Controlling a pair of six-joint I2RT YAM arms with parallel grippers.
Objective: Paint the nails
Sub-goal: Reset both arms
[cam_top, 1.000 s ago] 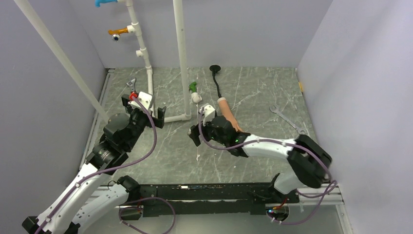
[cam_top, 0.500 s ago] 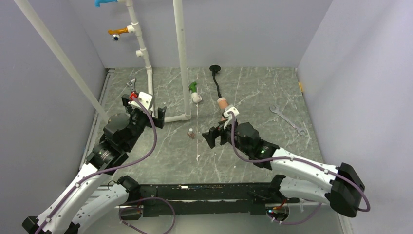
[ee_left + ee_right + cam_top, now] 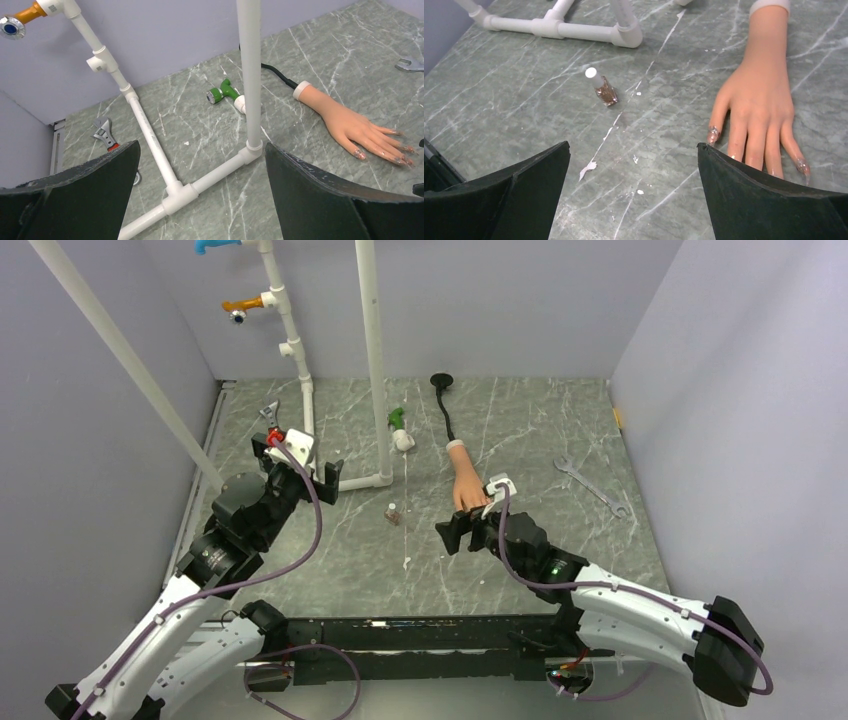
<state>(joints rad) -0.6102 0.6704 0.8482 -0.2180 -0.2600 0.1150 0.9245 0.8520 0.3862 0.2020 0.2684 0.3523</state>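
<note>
Top external view: a peach, flesh-coloured rubber mannequin hand [image 3: 464, 480] lies palm down near the middle of the grey-green marbled table [image 3: 540, 420], its black stem [image 3: 446, 412] running toward the far wall and its fingers pointing at the near edge. The small oval nails [image 3: 713, 135] tip those fingers; in the right wrist view the thumb and little-finger nails carry a glittery brownish sheen, while the others are partly cut off by the gripper finger. The right gripper [image 3: 633, 150] sits low just in front of the fingertips, its jaws spread wide with nothing between them. A tiny glittery brownish polish bottle with a white cap [image 3: 393, 512] stands on the table to the left of the hand, apart from it and from both grippers. The left gripper [image 3: 202, 145] hangs well off to the left beside the white plastic pipe frame [image 3: 250, 75], jaws likewise gaping and empty. A green-and-white plastic fitting [image 3: 227, 95] lies beyond the frame's upright, near the black stem. A small adjustable wrench with a red handle [image 3: 104, 135] lies by the left wall, and a silver open-ended spanner [image 3: 590, 485] rests to the right of the hand, well apart from it.
</note>
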